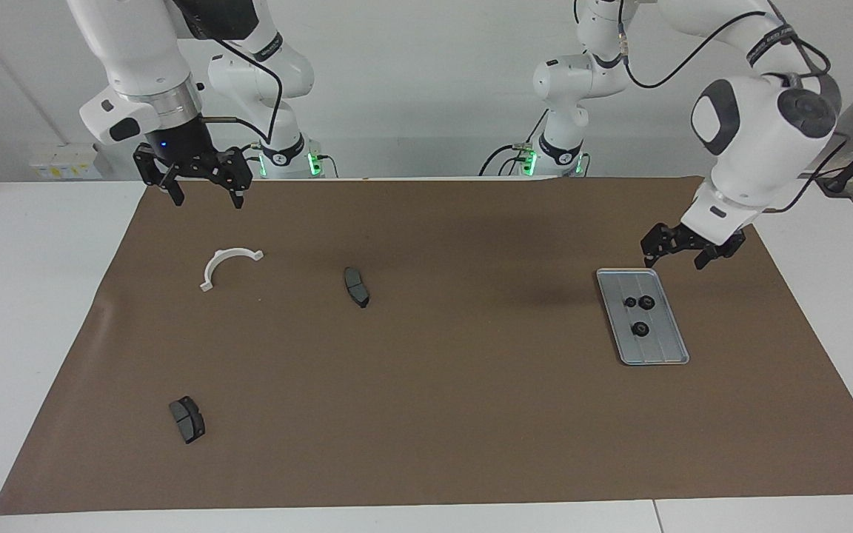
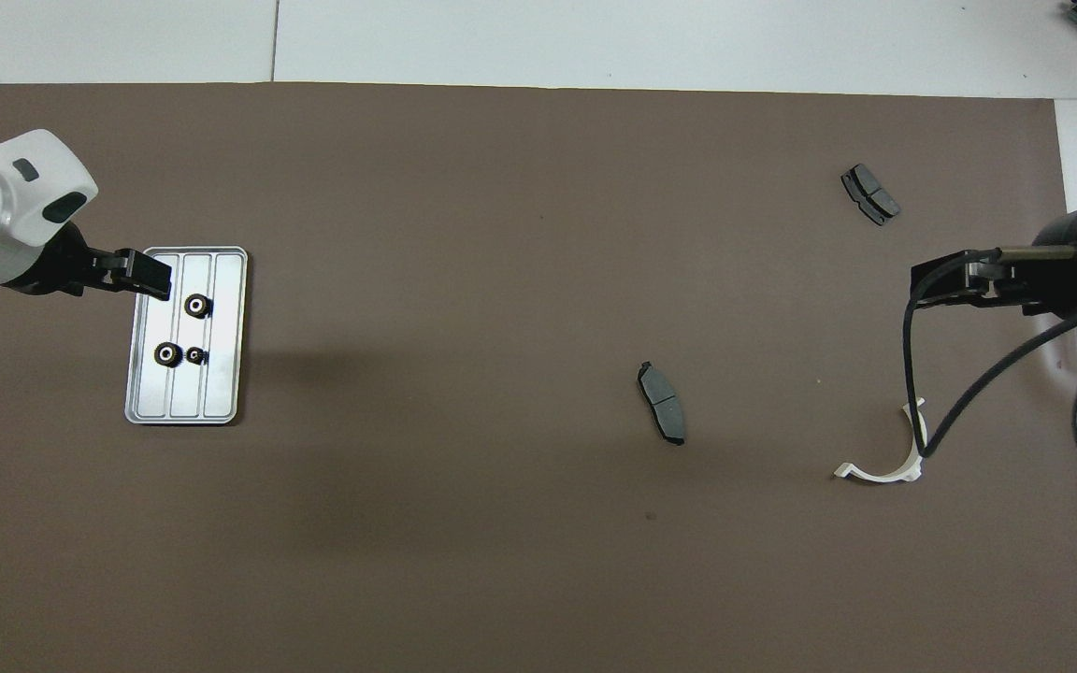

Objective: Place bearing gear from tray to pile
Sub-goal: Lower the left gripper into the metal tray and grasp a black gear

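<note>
The silver tray point(image 1: 660, 348) point(image 2: 221, 383) lies toward the left arm's end of the table. It holds three black bearing gears: two side by side point(image 1: 646, 302) point(image 2: 166, 354) and one alone point(image 1: 640, 329) point(image 2: 198, 306). My left gripper point(image 1: 674, 260) point(image 2: 150, 274) hangs open in the air at the tray's rim, holding nothing and clear of the gears. The pile is a loose scatter: a white half-ring bracket point(image 1: 226, 260) point(image 2: 884, 470) and two dark brake pads point(image 1: 356, 286) point(image 2: 663, 402), point(image 1: 187, 419) point(image 2: 870, 193). My right gripper point(image 1: 207, 201) point(image 2: 936, 283) waits open in the air near the bracket.
A brown mat point(image 1: 426, 414) covers the table's middle, with white tabletop point(image 1: 27, 296) around it. A black cable point(image 2: 912, 393) loops down from the right arm over the bracket in the overhead view.
</note>
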{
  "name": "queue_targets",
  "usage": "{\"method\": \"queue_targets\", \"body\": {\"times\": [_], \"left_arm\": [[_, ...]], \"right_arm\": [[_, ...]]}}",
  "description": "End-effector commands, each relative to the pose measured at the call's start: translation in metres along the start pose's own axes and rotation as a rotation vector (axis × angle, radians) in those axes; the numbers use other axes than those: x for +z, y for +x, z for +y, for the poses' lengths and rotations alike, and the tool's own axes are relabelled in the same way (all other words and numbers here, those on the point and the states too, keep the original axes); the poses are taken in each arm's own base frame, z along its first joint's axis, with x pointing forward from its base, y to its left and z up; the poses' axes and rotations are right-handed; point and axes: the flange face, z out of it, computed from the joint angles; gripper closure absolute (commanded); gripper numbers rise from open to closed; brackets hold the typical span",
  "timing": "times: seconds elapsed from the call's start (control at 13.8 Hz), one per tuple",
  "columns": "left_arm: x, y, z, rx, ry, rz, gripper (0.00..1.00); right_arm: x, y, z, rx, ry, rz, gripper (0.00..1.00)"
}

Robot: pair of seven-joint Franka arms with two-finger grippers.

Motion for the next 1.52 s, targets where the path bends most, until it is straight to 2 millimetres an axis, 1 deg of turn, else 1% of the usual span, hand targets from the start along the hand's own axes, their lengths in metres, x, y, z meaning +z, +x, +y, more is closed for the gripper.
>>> {"method": "queue_targets", "body": {"times": [0.0,0.15,0.22,0.29,0.44,0.51,0.65,0.73,0.94,1.16,1.38,1.45], "left_arm": [[0.047,0.005,-0.004,0.010,0.007,0.020,0.00],[0.085,0.018,-0.007,0.008,-0.004,0.030,0.00],[0.101,0.023,-0.008,0.011,-0.008,0.032,0.00],[0.111,0.026,-0.009,0.010,-0.011,0.039,0.00],[0.123,0.029,-0.011,0.015,-0.013,0.044,0.00],[0.127,0.029,-0.018,0.004,-0.014,0.046,0.00],[0.131,0.027,-0.026,-0.001,-0.014,0.040,0.00],[0.134,0.025,-0.026,0.003,-0.014,0.031,0.03],[0.141,0.020,-0.023,0.007,-0.015,0.023,0.23],[0.144,0.018,-0.023,0.009,-0.016,0.017,0.40],[0.149,0.014,-0.023,0.012,-0.017,0.005,0.49],[0.150,0.014,-0.024,0.011,-0.017,0.009,0.51]], "right_arm": [[0.004,-0.001,0.000,-0.013,0.017,-0.018,0.00],[0.009,-0.005,0.000,-0.007,0.014,-0.031,0.00],[0.012,-0.008,-0.001,-0.009,0.012,-0.040,0.00],[0.013,-0.010,-0.001,-0.009,0.011,-0.043,0.00],[0.013,-0.009,-0.001,-0.010,0.012,-0.037,0.00],[0.012,-0.010,-0.002,-0.010,0.013,-0.036,0.00],[0.012,-0.010,-0.002,-0.010,0.013,-0.036,0.00],[0.012,-0.010,-0.002,-0.010,0.016,-0.037,0.00],[0.012,-0.011,-0.008,-0.021,0.018,-0.037,0.00],[0.012,-0.011,-0.008,-0.021,0.020,-0.037,0.00],[0.012,-0.011,-0.008,-0.021,0.020,-0.037,0.00],[0.012,-0.011,-0.008,-0.021,0.019,-0.038,0.00]]}}
